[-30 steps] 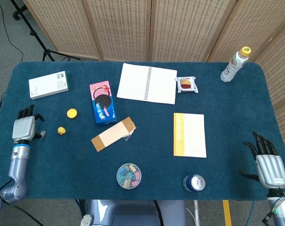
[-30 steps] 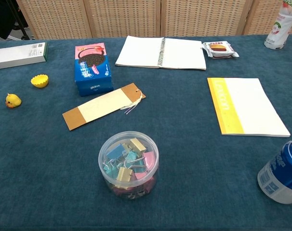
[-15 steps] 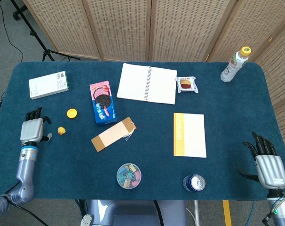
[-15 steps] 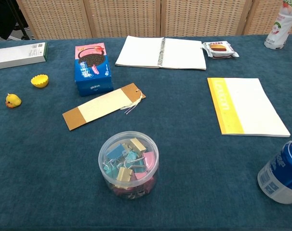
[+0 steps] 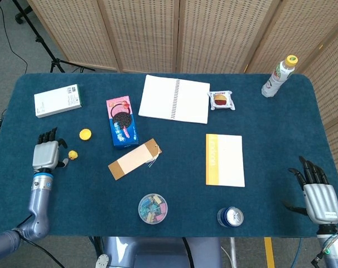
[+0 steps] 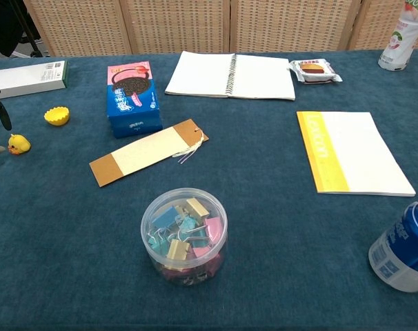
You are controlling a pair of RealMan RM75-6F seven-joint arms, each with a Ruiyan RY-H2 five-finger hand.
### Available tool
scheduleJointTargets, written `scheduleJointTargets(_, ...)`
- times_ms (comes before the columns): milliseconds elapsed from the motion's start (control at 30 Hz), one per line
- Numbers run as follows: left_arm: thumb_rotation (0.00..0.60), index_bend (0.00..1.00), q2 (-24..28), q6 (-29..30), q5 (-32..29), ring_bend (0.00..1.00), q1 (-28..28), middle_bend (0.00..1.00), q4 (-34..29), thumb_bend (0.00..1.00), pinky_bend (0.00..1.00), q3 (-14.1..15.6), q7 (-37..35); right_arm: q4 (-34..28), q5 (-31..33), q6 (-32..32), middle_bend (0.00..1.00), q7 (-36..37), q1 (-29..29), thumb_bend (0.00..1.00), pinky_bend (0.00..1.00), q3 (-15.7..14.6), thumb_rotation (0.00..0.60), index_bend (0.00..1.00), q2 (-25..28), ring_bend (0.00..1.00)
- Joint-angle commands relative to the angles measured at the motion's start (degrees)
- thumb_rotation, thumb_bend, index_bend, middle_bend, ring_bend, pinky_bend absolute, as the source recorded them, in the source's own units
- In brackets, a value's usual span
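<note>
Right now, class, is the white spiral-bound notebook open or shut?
Open: the white spiral-bound notebook lies flat, blank pages spread either side of its wire spine.

An open spiral notebook (image 5: pixel 174 99) is seen at the back, a wrapped snack (image 5: pixel 221 100) just beside it; a cookie box (image 5: pixel 121 121) lies beside a brown card (image 5: pixel 134 159); a tub of clips (image 5: pixel 153 207) and a can (image 5: pixel 230 216) are set near the front edge.

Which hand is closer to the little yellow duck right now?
Left. The left hand sits just beside the yellow duck, fingers apart, not clearly touching it. The right hand hovers open above the table's far opposite edge.
</note>
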Motion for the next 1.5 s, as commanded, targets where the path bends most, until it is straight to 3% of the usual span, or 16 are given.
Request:
scheduleJointTargets(33, 0.600, 0.46, -0.30, 0.07, 0.21, 0.00, -0.16, 0.00, -0.09, 0.25, 0.04, -0.02, -0.07, -0.03, -0.01, 0.07, 0.00, 0.14, -0.04, 0.00, 0.09, 0.01, 0.600, 0.20, 0.06, 0.00)
scheduleJointTargets(733, 0.600, 0.47, -2.67, -0.81, -1.14, 0.00, -1.37, 0.00, 2.51, 0.25, 0.04, -0.41, 1.39, -0.07, -0.36, 0.53, 0.00, 0.77, -0.22, 0.00, 0.09, 0.00, 0.600, 0.20, 0.40, 0.00)
scheduleJointTargets(1033, 0.600, 0.55, -3.30, -1.06, -0.57, 0.00, -1.55, 0.00, 3.32, 0.27, 0.04, -0.38, 0.69, -0.11, -0.31, 0.48, 0.00, 0.70, -0.20, 0.00, 0.09, 0.00, 0.600, 0.20, 0.39, 0.00)
scheduleJointTargets(1500, 0.600, 0.58, -2.60, 0.13, 0.53, 0.00, -1.21, 0.00, 2.49, 0.28, 0.04, -0.83, -0.23, -0.03, -0.19, 0.47, 0.00, 0.74, -0.22, 0.00, 0.09, 0.06, 0.600, 0.20, 0.38, 0.00)
